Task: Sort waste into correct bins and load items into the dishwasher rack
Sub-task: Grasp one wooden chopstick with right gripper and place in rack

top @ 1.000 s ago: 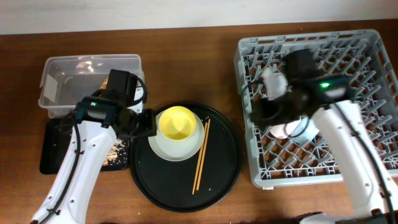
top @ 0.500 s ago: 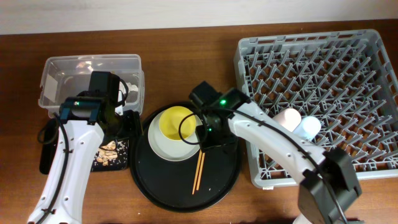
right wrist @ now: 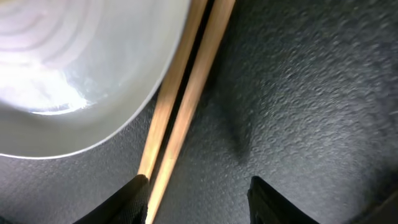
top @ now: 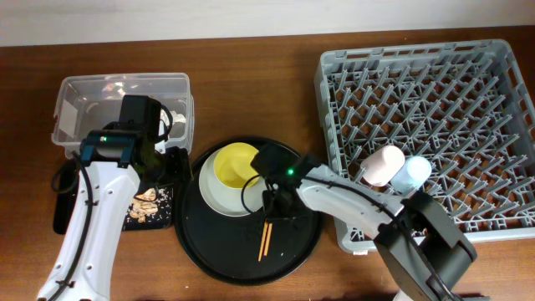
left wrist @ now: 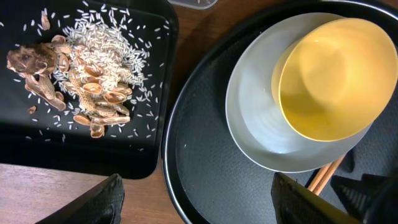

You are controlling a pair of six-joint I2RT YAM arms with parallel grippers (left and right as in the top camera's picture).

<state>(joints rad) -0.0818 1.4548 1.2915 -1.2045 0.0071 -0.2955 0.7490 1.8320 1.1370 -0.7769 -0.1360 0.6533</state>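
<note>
Leftmost, food scraps lie heaped in the shallow black tray, sorted as waste. The left gripper hangs above, spread and empty. Centrally, the yellow bowl nests in the plate. The right gripper, fingers parted and holding nothing, brackets the chopsticks, apparently to lift them toward the dishwasher rack, where the pink cup and blue cup lie.

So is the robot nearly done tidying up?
About halfway. The pink cup and blue cup lie in the rack, and scraps are in the black bin. The right gripper, jaws open, is over the chopsticks. Chopsticks, bowl and plate are not yet loaded.
</note>
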